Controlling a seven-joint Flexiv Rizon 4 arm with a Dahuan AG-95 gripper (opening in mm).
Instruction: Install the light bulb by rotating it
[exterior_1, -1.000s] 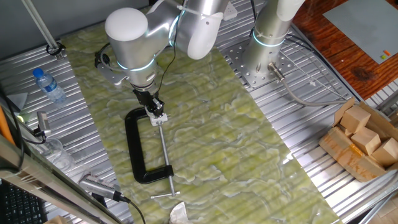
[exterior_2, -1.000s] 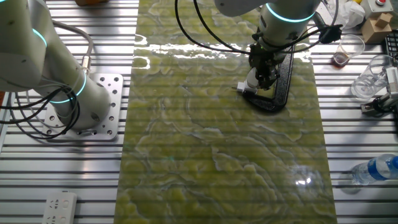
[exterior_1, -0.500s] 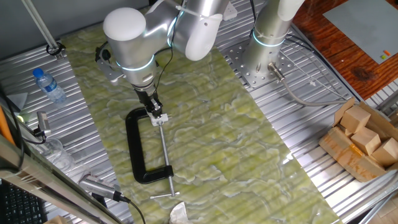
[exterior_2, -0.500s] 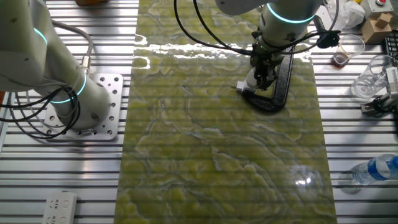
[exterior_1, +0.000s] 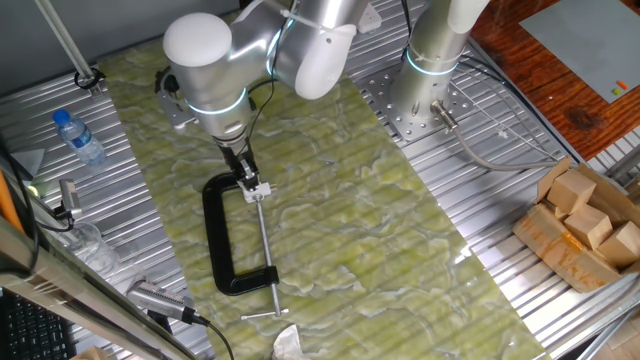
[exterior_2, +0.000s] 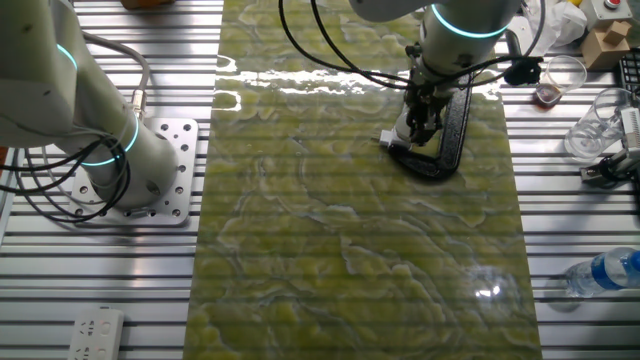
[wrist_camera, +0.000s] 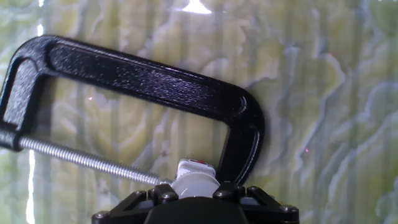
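In the hand view the light bulb (wrist_camera: 194, 184) is a small white rounded shape between my gripper's (wrist_camera: 194, 195) two black fingers. The gripper is shut on it. The bulb sits in the white socket fitting (wrist_camera: 198, 165), which is held at the screw end of the black C-clamp (wrist_camera: 155, 78). In one fixed view the gripper (exterior_1: 243, 171) points down at the socket (exterior_1: 257, 189) at the top of the clamp (exterior_1: 222, 240); the bulb is hidden there. In the other fixed view the gripper (exterior_2: 420, 118) stands over the socket (exterior_2: 398, 141) and the clamp (exterior_2: 452, 130).
A second arm's base (exterior_1: 425, 90) stands on the metal table behind the green mat (exterior_1: 340, 220). A water bottle (exterior_1: 77, 137) lies at the left, and a box of wooden blocks (exterior_1: 585, 225) is at the right. Clear cups (exterior_2: 600, 125) stand near the clamp.
The wrist has turned a little about the gripper's axis; the hand camera mount has swung round. The gripper's tip stays on the bulb and the clamp has not moved.
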